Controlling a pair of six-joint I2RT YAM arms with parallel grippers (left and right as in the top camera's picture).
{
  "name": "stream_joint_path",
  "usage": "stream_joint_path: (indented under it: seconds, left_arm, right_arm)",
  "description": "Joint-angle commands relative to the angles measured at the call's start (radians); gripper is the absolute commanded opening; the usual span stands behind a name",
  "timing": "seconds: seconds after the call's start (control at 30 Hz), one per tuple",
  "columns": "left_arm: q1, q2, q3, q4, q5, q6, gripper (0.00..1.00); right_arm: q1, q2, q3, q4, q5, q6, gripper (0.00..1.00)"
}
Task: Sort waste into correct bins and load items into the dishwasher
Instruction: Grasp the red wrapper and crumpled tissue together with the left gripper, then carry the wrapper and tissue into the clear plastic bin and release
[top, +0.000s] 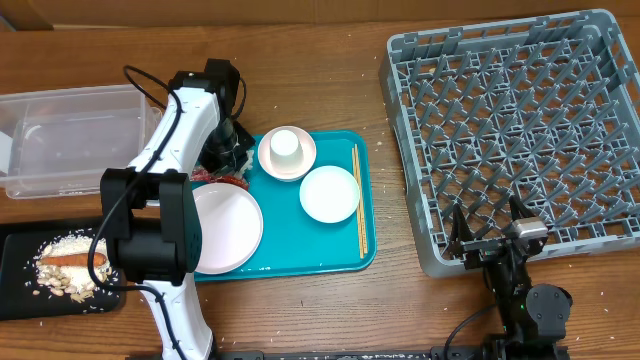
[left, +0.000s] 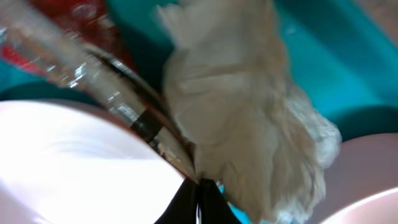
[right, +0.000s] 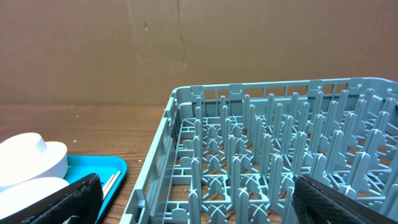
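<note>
My left gripper (top: 228, 150) is down at the back left corner of the teal tray (top: 345, 262). In the left wrist view its black fingertips (left: 199, 198) are pressed together on the lower edge of the crumpled white napkin (left: 242, 106). The red wrapper (left: 81, 15) lies just in front of it, beside the large plate (left: 62, 162). In the overhead view the arm hides the napkin, and the wrapper (top: 213, 177) peeks out. The carrot (top: 70, 258) and rice (top: 62, 272) lie on the black tray (top: 15, 240). My right gripper (top: 490, 238) is open and empty at the front edge of the dish rack (top: 520, 120).
The clear tub (top: 70, 140) stands at the far left. The teal tray holds the large plate (top: 228, 228), a smaller plate (top: 330, 193), a bowl with a cup in it (top: 287, 152) and the chopsticks (top: 358, 200). The right wrist view shows the rack's pegs (right: 249, 155).
</note>
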Motion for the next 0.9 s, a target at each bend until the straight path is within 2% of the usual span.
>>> stream_joint_path:
  seconds: [0.0, 0.23, 0.57, 0.87]
  left_arm:
    - [0.007, -0.002, 0.003, -0.03, -0.05, 0.018, 0.04]
    - [0.006, -0.074, 0.105, -0.119, -0.087, 0.035, 0.04]
    - [0.006, -0.191, 0.138, -0.123, -0.115, 0.079, 0.04]
    - [0.023, -0.264, 0.253, -0.117, -0.299, 0.113, 0.04]
  right_arm:
    - [-0.003, -0.011, -0.01, 0.003, 0.008, -0.004, 1.0]
    - [-0.003, -0.011, -0.01, 0.003, 0.009, -0.004, 1.0]
    - [-0.003, -0.011, -0.01, 0.003, 0.008, -0.004, 1.0]
    - [-0.003, -0.011, -0.01, 0.003, 0.008, -0.004, 1.0]
